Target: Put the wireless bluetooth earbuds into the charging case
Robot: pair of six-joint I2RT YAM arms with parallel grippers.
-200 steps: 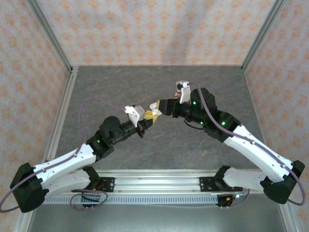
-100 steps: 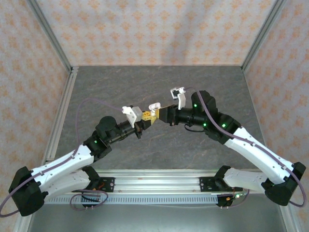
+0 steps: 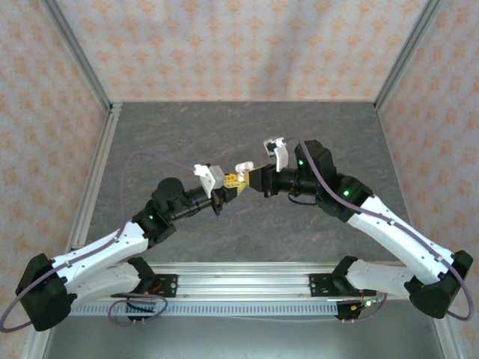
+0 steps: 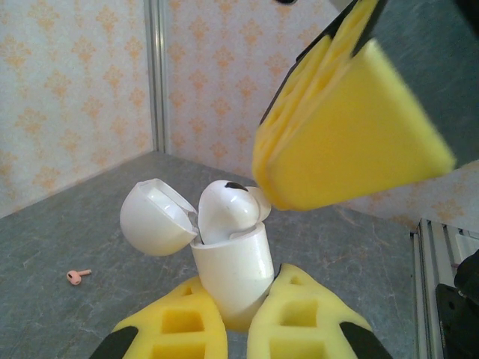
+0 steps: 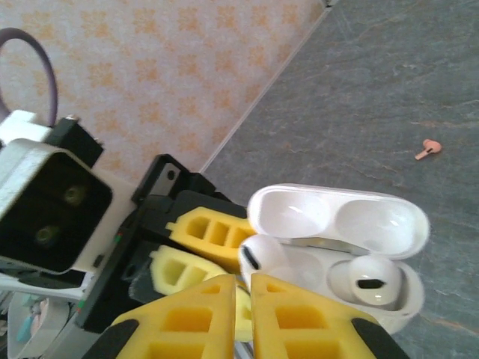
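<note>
A white charging case [image 4: 233, 265] stands upright with its lid [image 4: 156, 218] swung open, and my left gripper [image 4: 236, 290] is shut on its lower body. In the right wrist view the case [image 5: 397, 303] holds one white earbud [image 5: 372, 280] seated in its right socket. A second white earbud [image 5: 262, 256] sits over the left socket at the tips of my right gripper [image 5: 251, 278], which is partly open. From above, the left gripper [image 3: 230, 185] and right gripper [image 3: 248, 179] meet mid-table above the surface. A pink earbud [image 5: 428, 149] lies on the table.
The grey stone-patterned table [image 3: 187, 127] is walled by an aluminium frame [image 3: 97, 161] and patterned panels. The pink earbud [image 4: 75, 277] lies apart from both grippers. The right gripper's yellow fingers [image 4: 344, 134] hang close above the case in the left wrist view.
The right gripper has shifted slightly and closed further beside the open case. The left arm shifted slightly while holding the case.
</note>
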